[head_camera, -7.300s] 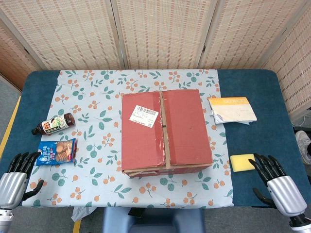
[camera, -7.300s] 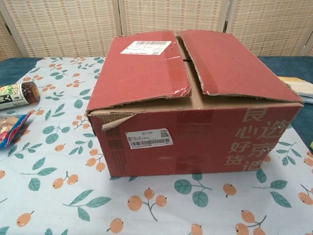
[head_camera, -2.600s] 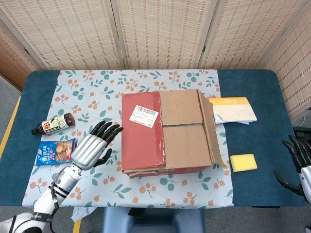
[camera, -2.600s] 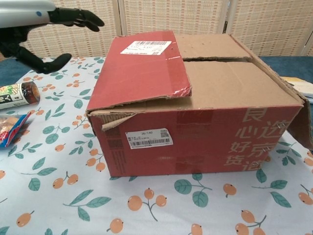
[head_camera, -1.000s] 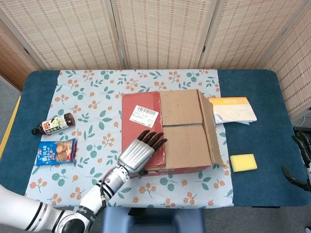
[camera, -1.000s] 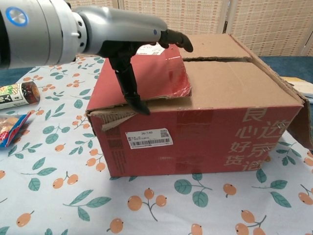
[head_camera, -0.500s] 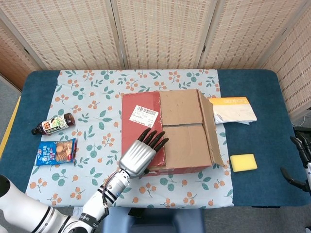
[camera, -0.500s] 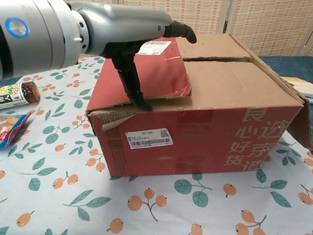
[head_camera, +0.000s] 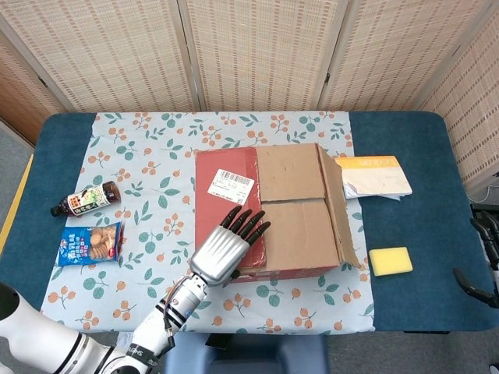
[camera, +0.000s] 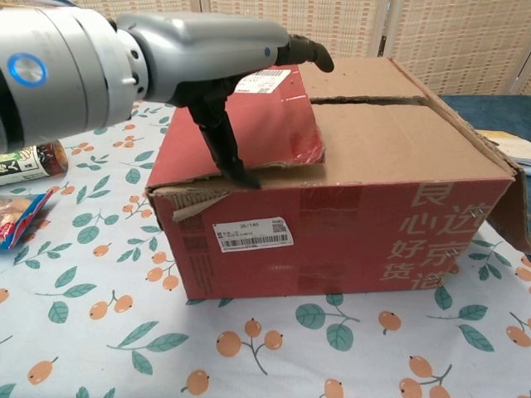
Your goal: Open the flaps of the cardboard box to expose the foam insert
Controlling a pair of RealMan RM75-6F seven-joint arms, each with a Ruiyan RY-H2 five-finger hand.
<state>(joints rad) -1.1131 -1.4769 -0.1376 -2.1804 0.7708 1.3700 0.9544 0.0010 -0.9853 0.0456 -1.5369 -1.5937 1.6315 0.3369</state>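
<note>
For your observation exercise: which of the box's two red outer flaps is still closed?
The left outer flap, bearing the white label, lies flat under the left hand. The right outer flap hangs folded outward.

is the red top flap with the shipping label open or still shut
Shut: the red labelled flap lies flat on the cardboard box, the left hand over its edge.

Bottle [head_camera: 85,199], snack bag [head_camera: 90,244], book [head_camera: 373,176], sponge [head_camera: 390,261]

The left hand [head_camera: 228,249] is reaching forward from the near left with its fingers extended and slightly spread, and in the chest view its thumb [camera: 222,145] is pointing steeply downward, holding nothing. The right hand [head_camera: 487,261] is showing only partly at the far right edge, its dark fingers apart.
</note>
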